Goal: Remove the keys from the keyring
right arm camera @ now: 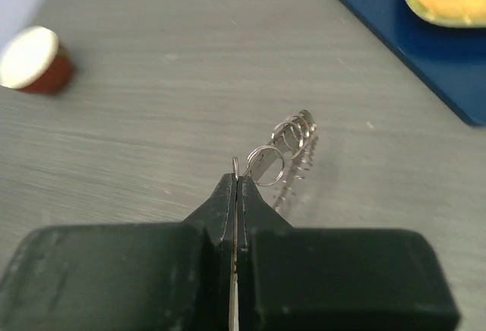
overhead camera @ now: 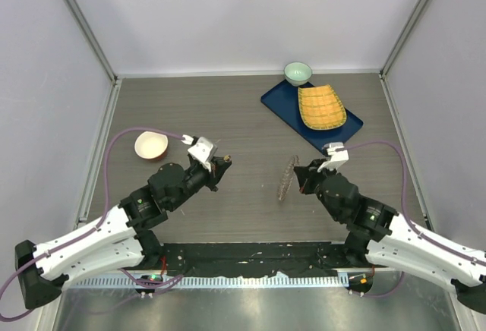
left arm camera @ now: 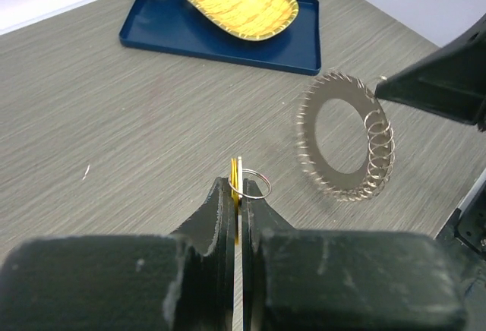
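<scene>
Far left: small round bowl, cream inside and brown outside; we see nothing in it. Just right of it is the left gripper, fingers pressed together on a thin flat yellow-edged piece carrying a little silver split ring. We judge it to be one key, well apart from the rest.

Centre: the large thin metal keyring is held on edge, with small silver split rings along one side. We cannot tell whether its lower edge touches the grey wood-grain table. The right gripper, jaws together, pinches it at one side.

Risks: the yellow-edged piece is held by a sliver, so a tilt could let it slide out short of any bowl. The keyring is held by a single pinch, and a pull may swing or twist it free.

Right: dark blue rectangular tray bearing a yellow woven oval dish with nothing in it. A pale green small bowl sits at the tray's far corner, contents not discernible.
</scene>
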Action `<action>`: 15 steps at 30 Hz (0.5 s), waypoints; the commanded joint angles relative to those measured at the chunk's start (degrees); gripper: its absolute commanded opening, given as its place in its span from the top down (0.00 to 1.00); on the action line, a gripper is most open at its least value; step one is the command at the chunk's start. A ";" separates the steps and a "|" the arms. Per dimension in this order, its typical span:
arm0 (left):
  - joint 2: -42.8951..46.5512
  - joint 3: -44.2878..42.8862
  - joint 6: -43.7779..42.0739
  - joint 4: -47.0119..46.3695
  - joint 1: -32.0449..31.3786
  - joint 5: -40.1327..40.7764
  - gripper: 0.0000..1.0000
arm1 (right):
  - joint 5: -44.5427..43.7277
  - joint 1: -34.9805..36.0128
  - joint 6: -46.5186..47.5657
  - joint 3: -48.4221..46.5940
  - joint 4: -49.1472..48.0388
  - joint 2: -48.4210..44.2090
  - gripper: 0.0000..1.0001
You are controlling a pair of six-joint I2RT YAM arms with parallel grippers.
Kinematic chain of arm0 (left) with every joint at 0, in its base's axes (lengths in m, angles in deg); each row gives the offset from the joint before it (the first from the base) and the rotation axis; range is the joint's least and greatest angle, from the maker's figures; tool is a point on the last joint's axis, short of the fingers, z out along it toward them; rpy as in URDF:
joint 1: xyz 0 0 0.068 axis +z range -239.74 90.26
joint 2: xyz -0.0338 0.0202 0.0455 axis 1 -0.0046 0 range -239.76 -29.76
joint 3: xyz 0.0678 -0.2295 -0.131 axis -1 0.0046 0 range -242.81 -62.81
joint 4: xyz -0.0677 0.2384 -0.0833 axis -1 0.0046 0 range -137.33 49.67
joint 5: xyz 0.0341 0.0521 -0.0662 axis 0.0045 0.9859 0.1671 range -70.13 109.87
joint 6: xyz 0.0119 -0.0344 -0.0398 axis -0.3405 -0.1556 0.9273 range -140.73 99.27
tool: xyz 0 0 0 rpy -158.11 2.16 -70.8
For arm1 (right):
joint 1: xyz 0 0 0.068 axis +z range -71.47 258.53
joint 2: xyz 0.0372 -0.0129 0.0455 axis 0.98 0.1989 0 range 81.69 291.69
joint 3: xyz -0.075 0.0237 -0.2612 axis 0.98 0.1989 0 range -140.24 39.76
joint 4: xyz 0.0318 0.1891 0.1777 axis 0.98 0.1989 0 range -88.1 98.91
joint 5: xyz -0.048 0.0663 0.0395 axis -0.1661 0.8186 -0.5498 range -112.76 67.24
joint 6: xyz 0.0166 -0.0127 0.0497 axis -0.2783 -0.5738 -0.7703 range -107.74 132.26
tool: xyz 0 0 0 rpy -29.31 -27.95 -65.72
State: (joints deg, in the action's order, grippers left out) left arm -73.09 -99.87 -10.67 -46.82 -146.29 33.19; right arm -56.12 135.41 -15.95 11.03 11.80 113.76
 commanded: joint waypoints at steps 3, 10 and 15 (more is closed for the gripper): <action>2.02 1.72 1.45 -2.10 1.62 0.83 1.00 | -11.54 0.16 -6.69 -2.65 6.73 5.18 0.99; 2.99 3.13 2.67 -2.19 2.24 1.18 1.00 | -11.55 -0.10 -3.96 0.96 -11.70 21.34 0.99; 3.25 4.36 4.96 -2.36 2.41 1.00 1.00 | -7.86 -3.00 -2.12 0.43 -19.99 30.05 0.91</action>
State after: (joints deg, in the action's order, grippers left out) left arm -70.86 -96.46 -8.31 -46.90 -144.35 33.39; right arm -64.36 134.80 -19.12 11.90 4.23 140.19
